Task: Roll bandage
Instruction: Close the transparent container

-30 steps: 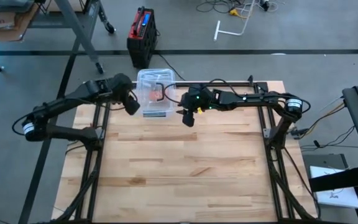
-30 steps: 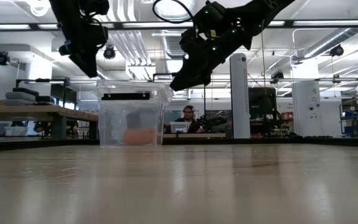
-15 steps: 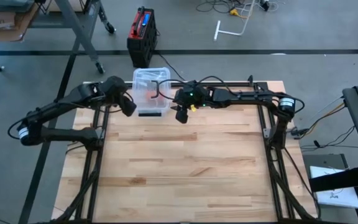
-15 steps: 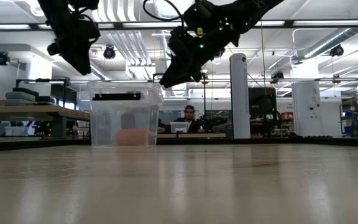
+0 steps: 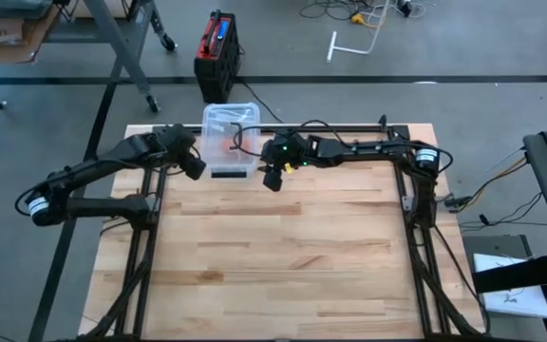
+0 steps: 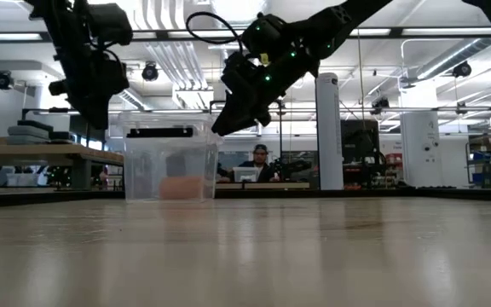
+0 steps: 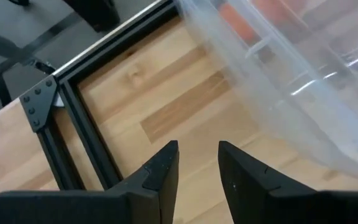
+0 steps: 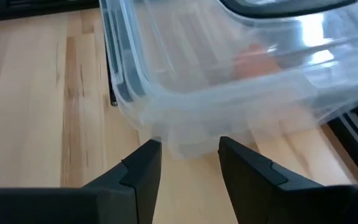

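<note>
A clear plastic box [image 5: 228, 139] stands at the far edge of the wooden table [image 5: 283, 256], a little toward the left corner, with a black handle on its near side. Inside it, low on the bottom, lies the orange-pink bandage [image 6: 181, 188], seen through the wall; both wrist views catch it as a blurred orange patch [image 8: 257, 60] behind the plastic. The left gripper [image 5: 193, 166] hangs above the table just beside the box's left wall, its fingers [image 7: 163, 168] set a narrow gap apart with nothing between them. The right gripper [image 5: 272, 177] hangs just beside the box's right near corner, its fingers [image 8: 143, 163] likewise a little apart and empty, the box's rounded corner right in front of them. Beyond the table a person [image 6: 259, 162] sits at a desk.
</note>
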